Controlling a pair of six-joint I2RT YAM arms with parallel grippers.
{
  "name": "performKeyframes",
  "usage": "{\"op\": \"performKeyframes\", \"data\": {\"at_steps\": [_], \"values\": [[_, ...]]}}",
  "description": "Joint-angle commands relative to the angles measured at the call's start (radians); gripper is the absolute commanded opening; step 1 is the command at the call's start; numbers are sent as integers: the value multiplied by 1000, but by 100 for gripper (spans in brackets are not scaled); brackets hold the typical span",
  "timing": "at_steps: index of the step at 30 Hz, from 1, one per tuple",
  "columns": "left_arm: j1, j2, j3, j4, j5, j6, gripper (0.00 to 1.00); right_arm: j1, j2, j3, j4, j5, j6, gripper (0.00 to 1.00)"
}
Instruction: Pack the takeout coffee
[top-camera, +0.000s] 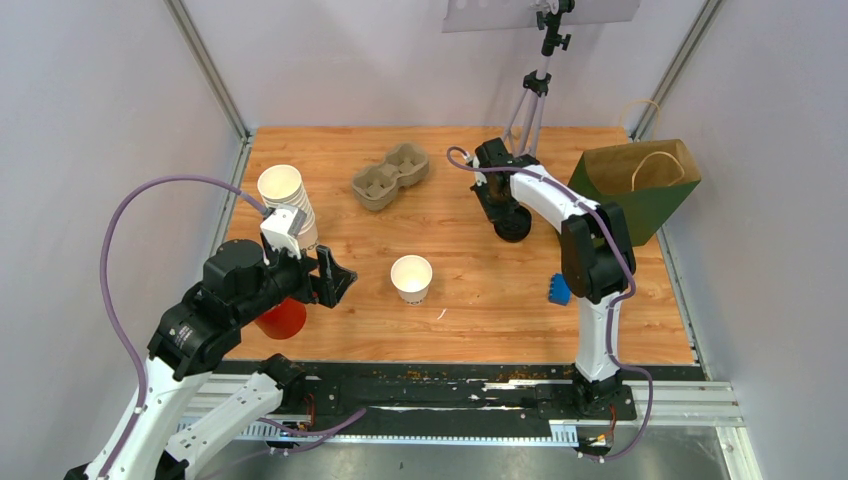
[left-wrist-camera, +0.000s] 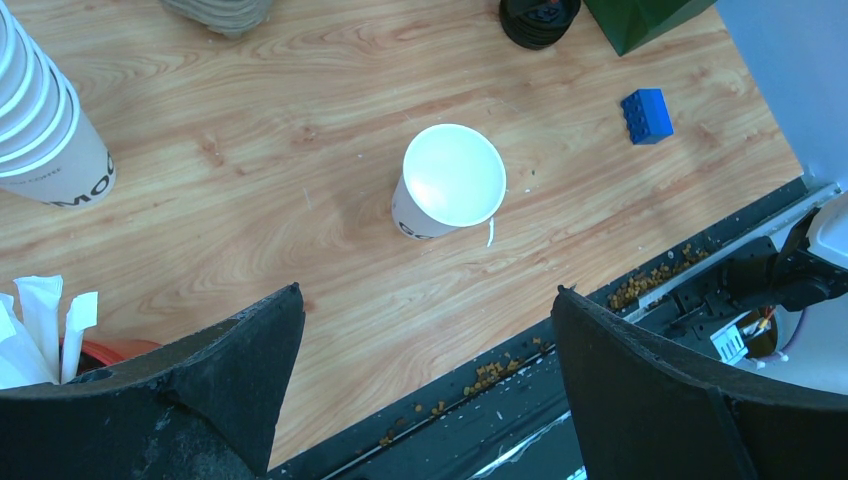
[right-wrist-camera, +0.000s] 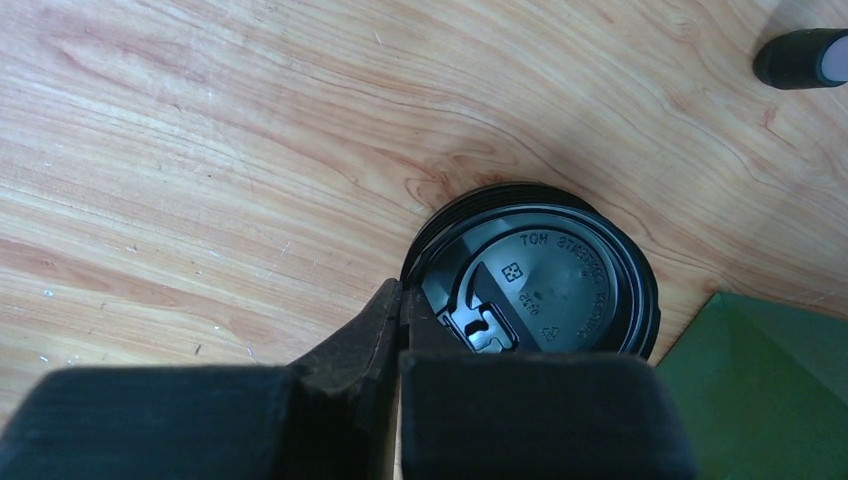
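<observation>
A wooden table (top-camera: 480, 300) with two robot arms fixed at its near edge.

The left arm hangs over the near-left part of the table. The left gripper (left-wrist-camera: 425, 292) is spread wide and holds nothing; its two black fingers frame bare wood. Beyond its tips, near the middle of the table, a single white paper cup (top-camera: 411, 275) stands upright. It has no lid and is white inside. Nothing touches it.

At the left edge a cup stack (top-camera: 283, 195) of lidless white cups rises just behind the left arm. A red cup (top-camera: 284, 318) holding white sticks (left-wrist-camera: 40, 320) sits partly hidden beneath that arm.

The right arm reaches to the far-right part of the table. The right gripper (right-wrist-camera: 402, 300) is closed, with its fingertips pressed together at the left rim of a stack of round black lids (right-wrist-camera: 560, 280). In the wrist view one finger covers the near part of the top lid. I cannot tell whether the rim is pinched between the tips or merely touched.

A green paper bag (top-camera: 640, 190) lies just to the right of the lids, its mouth open. A cardboard two-cup carrier (top-camera: 390, 177) rests toward the back centre, well apart from the cup. A small blue block (top-camera: 559, 290) lies near the right arm.
</observation>
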Motion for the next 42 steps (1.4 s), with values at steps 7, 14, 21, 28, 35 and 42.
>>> {"op": "performKeyframes", "data": {"at_steps": [7,14,21,28,35,42], "values": [[-3,-5,3,23,2,3,100,-4,-101,38,-9,-61,18,0],[-1,-6,1,25,9,-1,100,-3,-130,20,-18,-102,24,0],[-2,-8,1,27,4,-2,100,-1,-195,-6,-25,-185,43,0],[-2,11,-15,44,-9,3,100,1,-296,-46,-26,-241,57,0],[-2,39,12,55,-13,17,100,6,-308,-90,20,-151,37,23],[-2,26,4,42,-6,15,100,19,-203,-26,-3,-104,4,37]]}}
